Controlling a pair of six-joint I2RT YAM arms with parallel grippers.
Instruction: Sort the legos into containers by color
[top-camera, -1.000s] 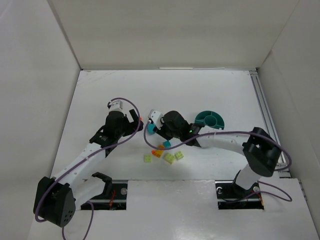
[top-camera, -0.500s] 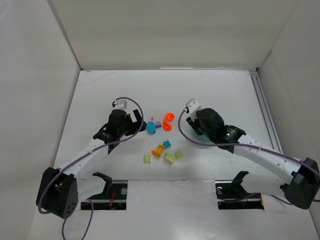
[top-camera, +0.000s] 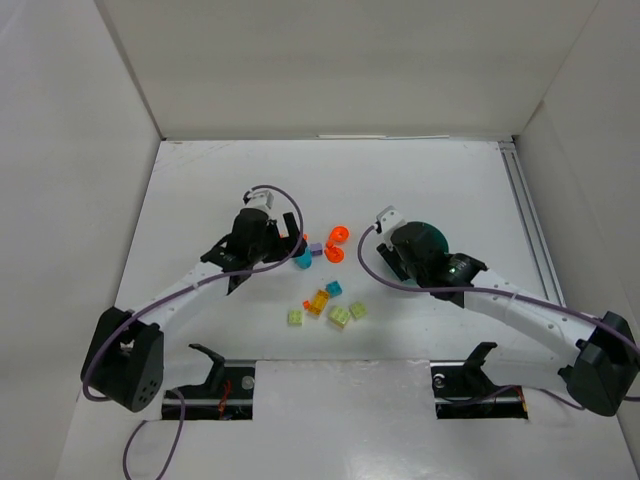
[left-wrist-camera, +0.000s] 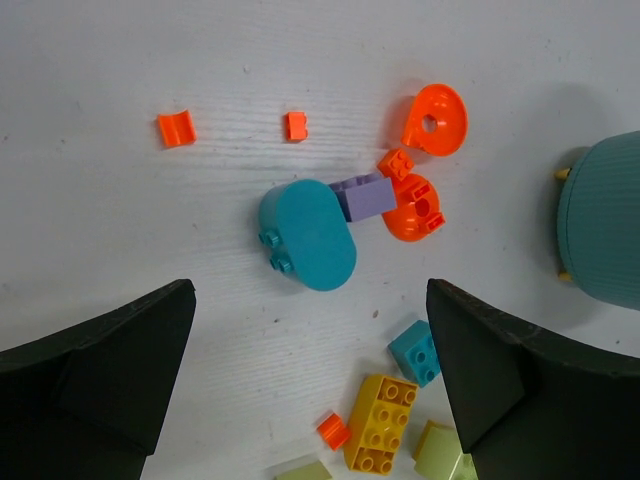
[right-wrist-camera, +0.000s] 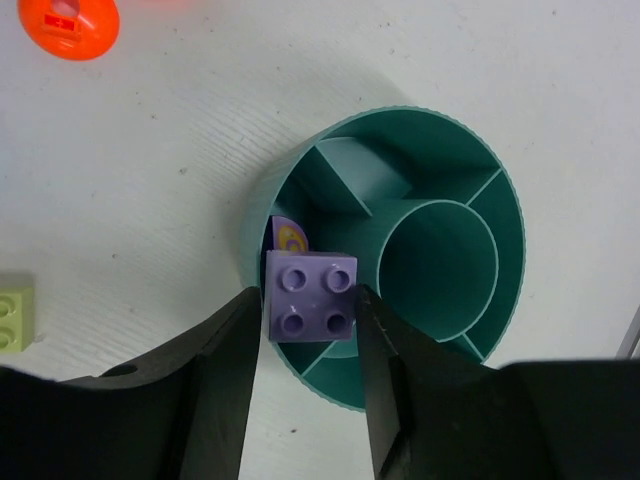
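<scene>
Legos lie in a loose bunch near the middle of the white table (top-camera: 200, 180), a bit closer to the near edge than the far edge.

The left arm (top-camera: 190, 290) starts at the near left corner and stretches toward the middle. The left gripper (left-wrist-camera: 310, 330) hangs over the bunch. Its two black fingers (left-wrist-camera: 100, 370) are wide apart with nothing between them.

The right arm (top-camera: 520, 310) starts at the near right corner, lies low and long, and reaches toward the middle too. The right gripper (right-wrist-camera: 308, 305) points down over the round teal dish (right-wrist-camera: 480, 180). Its jaws squeeze a purple brick (right-wrist-camera: 310, 290). That brick hangs over a slot at the dish's side, next to the big tube (right-wrist-camera: 440, 265) in the middle. Another purple piece (right-wrist-camera: 290, 237) with a yellow ring sits down in that slot.

The dish stands between the middle of the table and the right edge.

Under the left gripper, a teal oval piece (left-wrist-camera: 307, 235) touches a purple block (left-wrist-camera: 363, 196). Two round orange pieces (left-wrist-camera: 435, 118) sit just beside the block. A yellow-orange brick (left-wrist-camera: 378, 423), a small teal brick (left-wrist-camera: 415, 352) and some pale yellow-green bricks (top-camera: 340, 316) lie closer to the near edge. Two tiny orange bits (left-wrist-camera: 176, 128) lie apart from the rest.
</scene>
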